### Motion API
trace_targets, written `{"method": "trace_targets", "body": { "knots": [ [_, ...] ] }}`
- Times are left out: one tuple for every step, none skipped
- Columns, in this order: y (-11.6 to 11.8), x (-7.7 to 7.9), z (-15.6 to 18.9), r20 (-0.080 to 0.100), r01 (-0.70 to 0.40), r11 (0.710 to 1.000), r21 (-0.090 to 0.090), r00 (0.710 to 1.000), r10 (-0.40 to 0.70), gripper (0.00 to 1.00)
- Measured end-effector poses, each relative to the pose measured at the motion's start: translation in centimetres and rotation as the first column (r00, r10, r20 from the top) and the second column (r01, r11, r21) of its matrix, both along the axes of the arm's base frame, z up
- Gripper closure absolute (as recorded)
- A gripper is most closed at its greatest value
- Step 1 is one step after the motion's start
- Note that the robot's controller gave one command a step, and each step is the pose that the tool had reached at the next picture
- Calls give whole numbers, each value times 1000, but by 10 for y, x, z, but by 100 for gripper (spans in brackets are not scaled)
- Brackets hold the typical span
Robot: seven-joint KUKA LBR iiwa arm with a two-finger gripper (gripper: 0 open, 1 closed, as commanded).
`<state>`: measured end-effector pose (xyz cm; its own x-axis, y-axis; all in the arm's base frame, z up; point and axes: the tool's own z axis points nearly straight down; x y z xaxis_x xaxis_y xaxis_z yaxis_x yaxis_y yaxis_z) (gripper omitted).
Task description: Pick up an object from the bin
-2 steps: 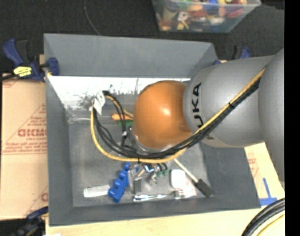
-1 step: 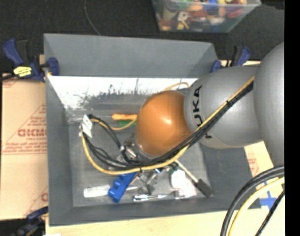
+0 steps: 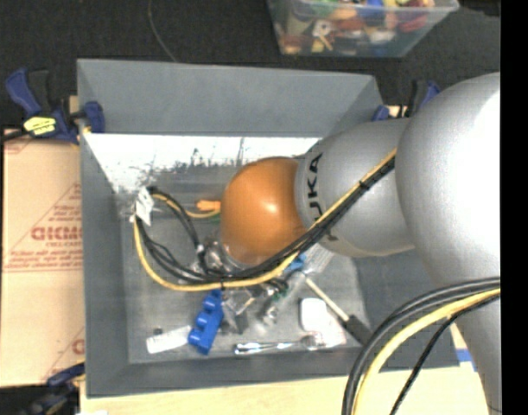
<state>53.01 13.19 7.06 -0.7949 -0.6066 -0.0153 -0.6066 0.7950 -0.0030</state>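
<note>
My gripper (image 3: 248, 305) is down near the bin floor, just below the orange wrist cover, in the front middle of the bin. Touching or nearly touching its left side lies a blue knobbed plastic block (image 3: 206, 322), tilted on the floor. A thin silver metal piece (image 3: 272, 346) lies flat just in front of the gripper. To its right rests a white flat pad (image 3: 318, 316), with a white stick that ends in a black tip (image 3: 337, 310) lying across it. What lies directly under the gripper is hidden.
A white strip (image 3: 167, 342) lies at the front left beside the blue block. A small orange piece (image 3: 209, 204) sits near the back wall. The arm and its yellow and black cables cover the bin's middle and right side.
</note>
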Motion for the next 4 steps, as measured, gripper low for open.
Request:
{"method": "trace_targets", "body": {
  "knots": [
    [20,2,0,2,-298,954,-6,954,298,100],
    [20,2,0,2,-297,955,-5,955,297,100],
    [19,2,14,4,-294,956,-5,956,294,100],
    [19,1,54,-1,-293,956,-5,956,293,100]
  ]
}}
